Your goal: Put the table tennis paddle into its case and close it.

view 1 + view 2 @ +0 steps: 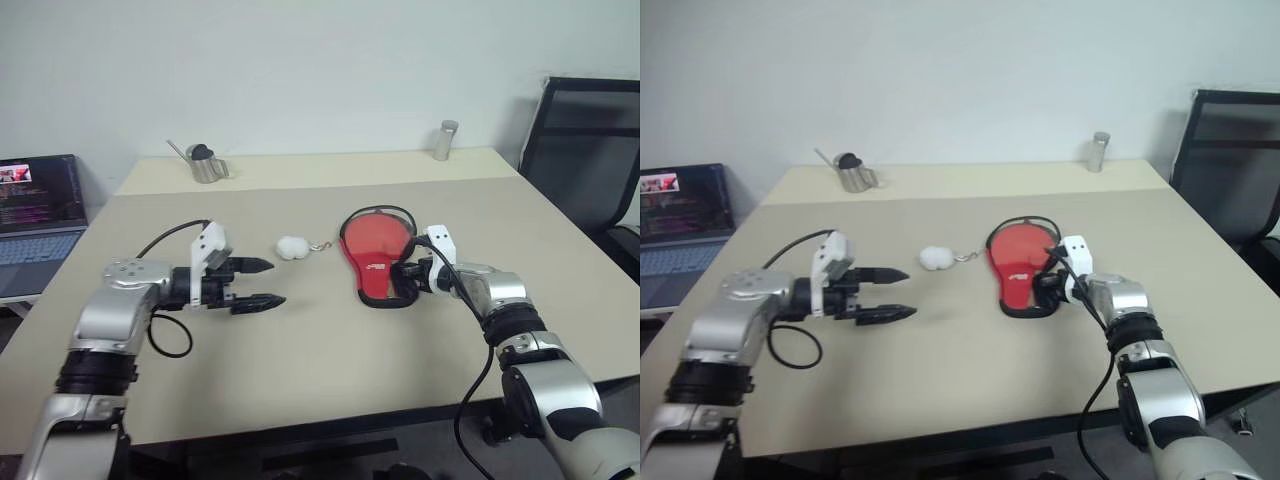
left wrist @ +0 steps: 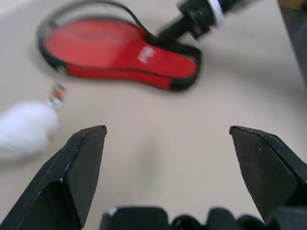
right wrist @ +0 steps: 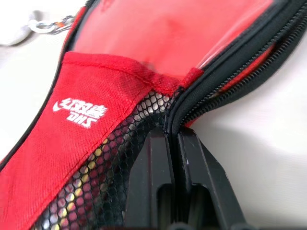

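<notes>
The case (image 1: 378, 255) lies flat on the table with its red front and white logo up, narrow end toward me. Its black zip rim (image 3: 230, 72) gapes along one side and loops up past the round end. A smooth red surface shows through the case's clear window; I cannot tell whether it is the table tennis paddle. My right gripper (image 1: 400, 275) is shut on the zip edge at the narrow end, beside the mesh (image 3: 105, 163). The white pompom (image 1: 292, 247) lies on its chain left of the case. My left gripper (image 1: 262, 283) hovers open left of the pompom, pointing past it and holding nothing.
A small metal can with a spout (image 1: 205, 163) and a metal cylinder (image 1: 445, 140) stand at the table's far edge. An open laptop (image 1: 35, 215) sits off to the left and a black chair (image 1: 590, 160) stands at the right.
</notes>
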